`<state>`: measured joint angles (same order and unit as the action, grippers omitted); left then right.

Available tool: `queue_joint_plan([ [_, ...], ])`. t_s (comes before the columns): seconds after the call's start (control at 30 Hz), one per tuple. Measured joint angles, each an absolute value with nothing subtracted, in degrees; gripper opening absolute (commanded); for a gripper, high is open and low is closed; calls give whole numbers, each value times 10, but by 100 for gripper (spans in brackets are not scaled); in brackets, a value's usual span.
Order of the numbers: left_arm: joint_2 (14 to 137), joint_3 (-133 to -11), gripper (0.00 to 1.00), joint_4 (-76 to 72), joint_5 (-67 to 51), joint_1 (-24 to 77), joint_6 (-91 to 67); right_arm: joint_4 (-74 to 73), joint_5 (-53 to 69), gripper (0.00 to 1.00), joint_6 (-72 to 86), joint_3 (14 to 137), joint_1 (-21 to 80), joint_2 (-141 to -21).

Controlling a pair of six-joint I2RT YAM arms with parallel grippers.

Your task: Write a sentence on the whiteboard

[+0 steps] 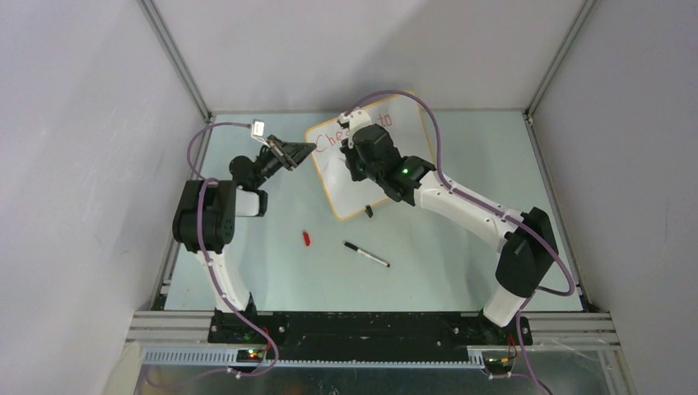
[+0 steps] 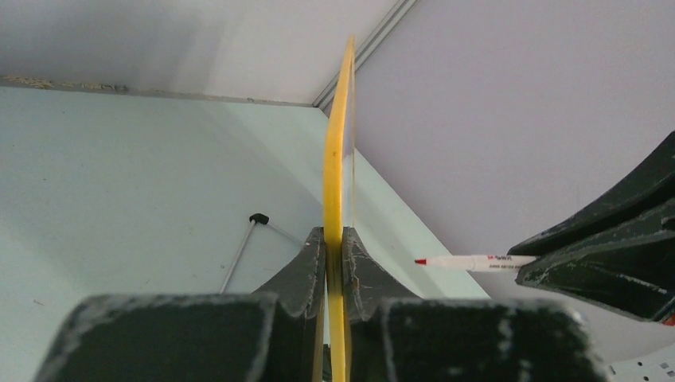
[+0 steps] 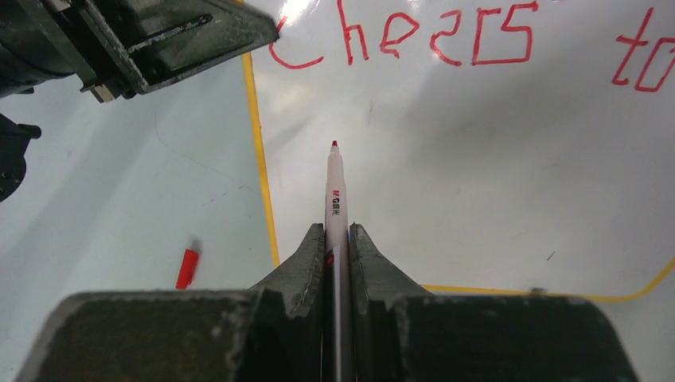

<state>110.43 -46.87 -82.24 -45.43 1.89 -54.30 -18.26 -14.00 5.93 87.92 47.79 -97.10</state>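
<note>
Left hand (image 2: 334,239): closed on the left rim of the board (image 1: 333,177), one finger on each face, rim pinched between.

Right hand (image 3: 336,235): closed on a red marker (image 3: 334,191), which sticks out past the fingertips, tip over blank white just under the writing. Cannot tell whether the tip touches.

Board: far middle of the desk (image 1: 461,247), turned at an angle, right arm reaching over it.

Sentence (image 3: 398,40): red letters, "Cheers to" readable along the top row; rest out of view.

Near side of desk: red cap (image 1: 306,239) and black pen (image 1: 366,254), apart from each other and from the board.
</note>
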Motion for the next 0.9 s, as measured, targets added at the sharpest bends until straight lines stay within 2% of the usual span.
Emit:
queue_joint_plan([
  [0.13,1110,-473,0,-823,-456,17,-549,-177,-142,0,60,870,486,-975],
  [0.9,1110,-474,0,-806,-448,15,-540,-171,-163,0,40,861,509,-989],
])
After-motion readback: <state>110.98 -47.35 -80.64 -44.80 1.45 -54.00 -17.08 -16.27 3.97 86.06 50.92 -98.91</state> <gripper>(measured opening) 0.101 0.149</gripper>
